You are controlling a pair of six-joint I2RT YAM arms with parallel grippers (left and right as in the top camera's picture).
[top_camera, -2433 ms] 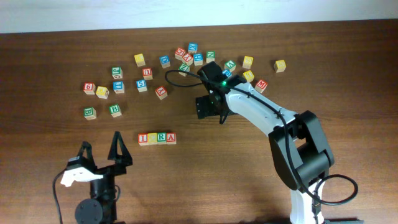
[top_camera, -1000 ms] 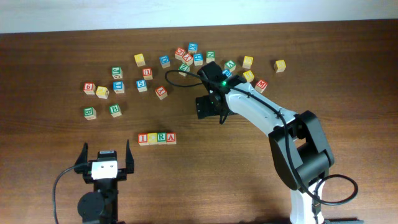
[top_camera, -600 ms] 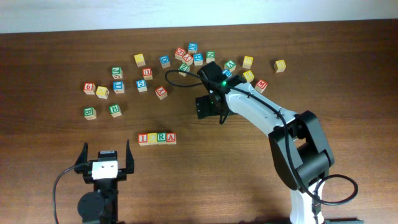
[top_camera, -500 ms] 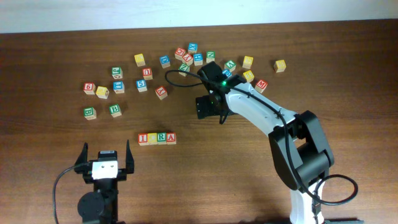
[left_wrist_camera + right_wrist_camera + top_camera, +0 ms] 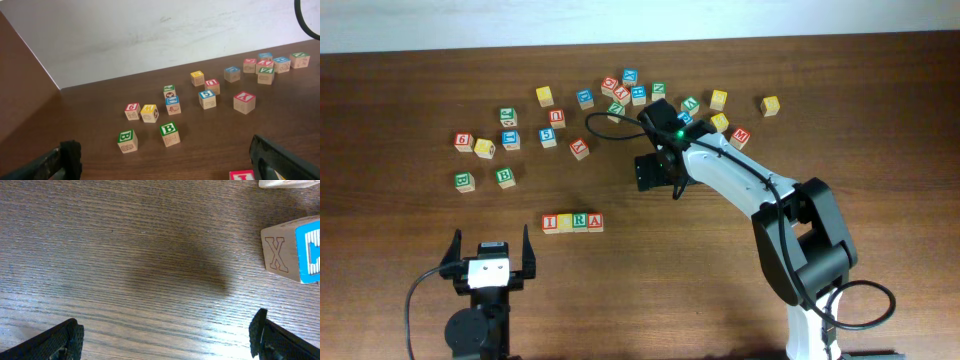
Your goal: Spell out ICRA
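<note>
Four wooden cubes stand side by side in a row at the table's front middle: the red I [image 5: 551, 222], yellow C [image 5: 565, 222], green R [image 5: 580, 221] and red A [image 5: 595, 222]. My left gripper [image 5: 490, 242] sits open just below and left of the row, apart from it, holding nothing. In the left wrist view a corner of the red I cube [image 5: 241, 175] shows beside the right finger [image 5: 272, 157]. My right gripper [image 5: 651, 172] hovers open over bare wood above and right of the row, empty.
Many other letter cubes lie scattered across the back of the table, among them two green B cubes [image 5: 504, 177] [image 5: 465, 181] at the left and a cluster [image 5: 630, 90] near the right arm. A blue-topped cube with an X side [image 5: 292, 250] lies just ahead of the right gripper.
The left gripper has turned from a tilted pose to facing straight ahead and shifted slightly right. Over the last second nothing has moved.
</note>
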